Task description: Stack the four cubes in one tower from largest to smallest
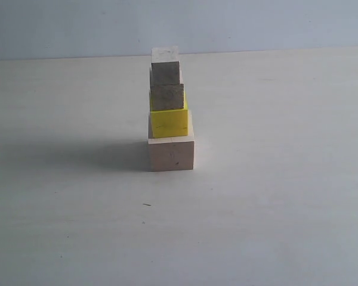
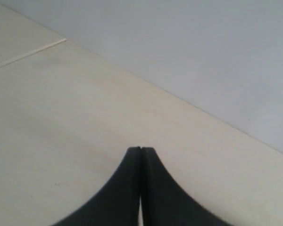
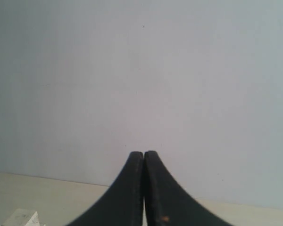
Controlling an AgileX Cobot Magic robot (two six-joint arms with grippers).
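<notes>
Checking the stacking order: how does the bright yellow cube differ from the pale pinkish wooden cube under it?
The bright yellow cube is smaller and vividly coloured; the pale pinkish wooden cube is larger and muted. Yellow rests on pale; pale sits on the table. Both are upright.

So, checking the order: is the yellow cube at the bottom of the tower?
No, the yellow cube sits on the pale largest cube.
</notes>
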